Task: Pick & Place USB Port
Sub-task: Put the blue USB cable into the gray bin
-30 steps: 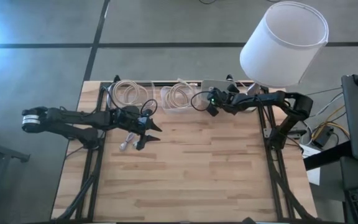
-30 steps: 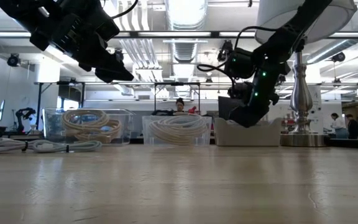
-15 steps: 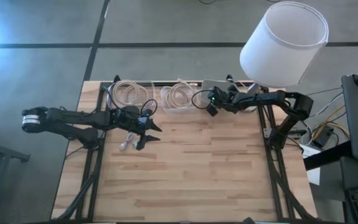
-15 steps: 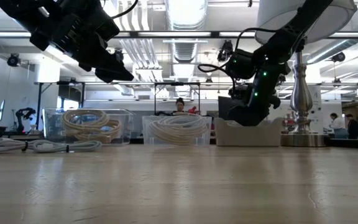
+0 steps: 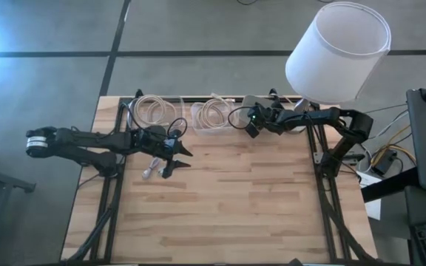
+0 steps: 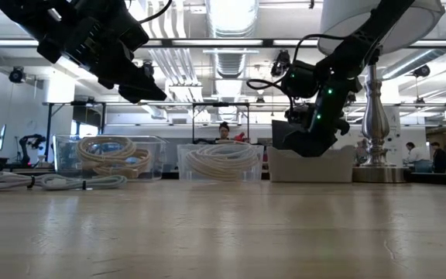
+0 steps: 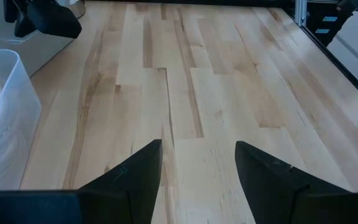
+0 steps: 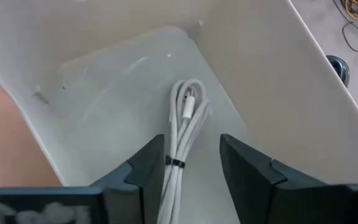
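Observation:
A white bundled USB cable (image 8: 186,115) lies on the floor of a white bin (image 8: 272,81) at the table's far edge, right of centre (image 6: 320,167). My right gripper (image 8: 191,168) is open and reaches down into the bin (image 5: 251,124), one finger on either side of the bundle's tied end; I cannot tell whether they touch it. My left gripper (image 5: 183,157) is open and empty, raised above the bare wood at the table's left (image 7: 197,174).
Two clear tubs of coiled cable (image 5: 154,111) (image 5: 213,114) stand at the far edge, left of the bin. Loose white cables (image 5: 151,168) lie on the table by my left gripper. A lamp with a white shade (image 5: 339,52) stands at the far right. Bare wood fills the near half.
My right gripper has opened wider, over the white bin. My left arm has kept still.

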Robot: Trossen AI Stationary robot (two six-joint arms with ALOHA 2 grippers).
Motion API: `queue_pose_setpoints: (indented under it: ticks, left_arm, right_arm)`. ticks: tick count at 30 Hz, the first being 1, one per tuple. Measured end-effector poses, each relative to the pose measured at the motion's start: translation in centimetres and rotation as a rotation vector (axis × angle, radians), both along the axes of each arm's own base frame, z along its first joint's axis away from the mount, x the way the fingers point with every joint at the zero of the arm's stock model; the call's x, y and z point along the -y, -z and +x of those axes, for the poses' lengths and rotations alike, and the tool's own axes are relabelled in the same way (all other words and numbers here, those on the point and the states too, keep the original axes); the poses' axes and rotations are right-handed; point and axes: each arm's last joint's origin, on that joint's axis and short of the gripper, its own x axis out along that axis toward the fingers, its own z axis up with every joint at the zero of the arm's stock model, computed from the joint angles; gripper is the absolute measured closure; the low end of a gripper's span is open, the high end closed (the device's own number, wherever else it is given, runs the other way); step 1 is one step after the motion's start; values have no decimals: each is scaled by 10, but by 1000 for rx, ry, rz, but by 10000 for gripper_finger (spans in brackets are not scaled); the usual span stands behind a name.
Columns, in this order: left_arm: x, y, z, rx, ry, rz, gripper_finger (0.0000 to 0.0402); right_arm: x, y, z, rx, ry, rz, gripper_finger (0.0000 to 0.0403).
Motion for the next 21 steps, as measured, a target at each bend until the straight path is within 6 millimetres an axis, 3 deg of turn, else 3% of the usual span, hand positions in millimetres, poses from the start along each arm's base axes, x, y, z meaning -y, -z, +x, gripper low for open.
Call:
queue_pose_setpoints:
  ticks: [6, 12, 21]
  left_arm:
    - [0, 0, 0, 0, 0, 0, 195]
    - [0, 0, 0, -2, -5, -11, 195]
    - [7, 2, 0, -29, 21, -27, 195]
  right_arm:
    - [-2, -7, 1, 14, -15, -12, 239]
    - [-3, -28, 6, 81, -28, -44, 238]
    - [-29, -62, 39, 208, -168, -59, 250]
